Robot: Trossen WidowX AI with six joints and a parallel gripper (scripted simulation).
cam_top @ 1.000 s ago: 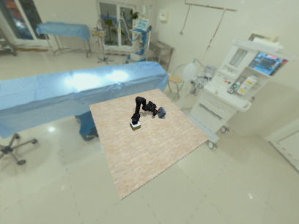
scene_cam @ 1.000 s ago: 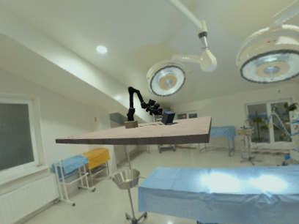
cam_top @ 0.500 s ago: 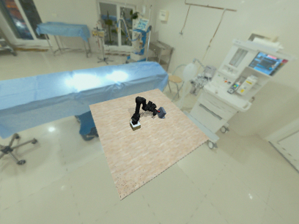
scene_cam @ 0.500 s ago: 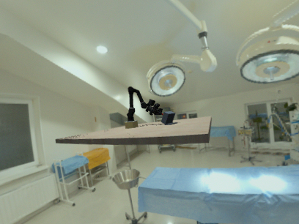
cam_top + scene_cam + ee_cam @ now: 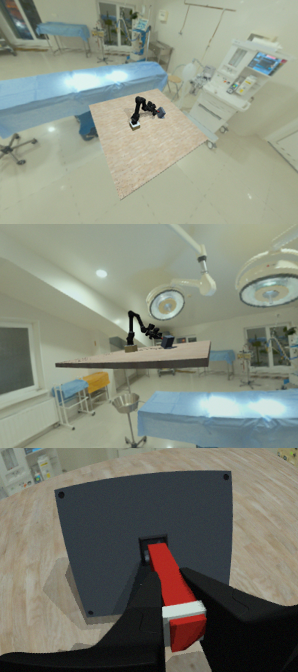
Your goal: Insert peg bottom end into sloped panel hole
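Note:
The red square-sided peg has a white band near its rear end. My gripper is shut on the peg, with one black finger on each side. The peg's far end points at the dark grey sloped panel. In the wrist view the square hole shows behind the peg's tip, which overlaps its lower right part. The hole's upper and left edges show. I cannot tell whether the tip is just in front of the hole or slightly inside it.
The panel stands on the wooden table. The arm's base block sits on the table behind the gripper. Small dark dots mark three visible panel corners.

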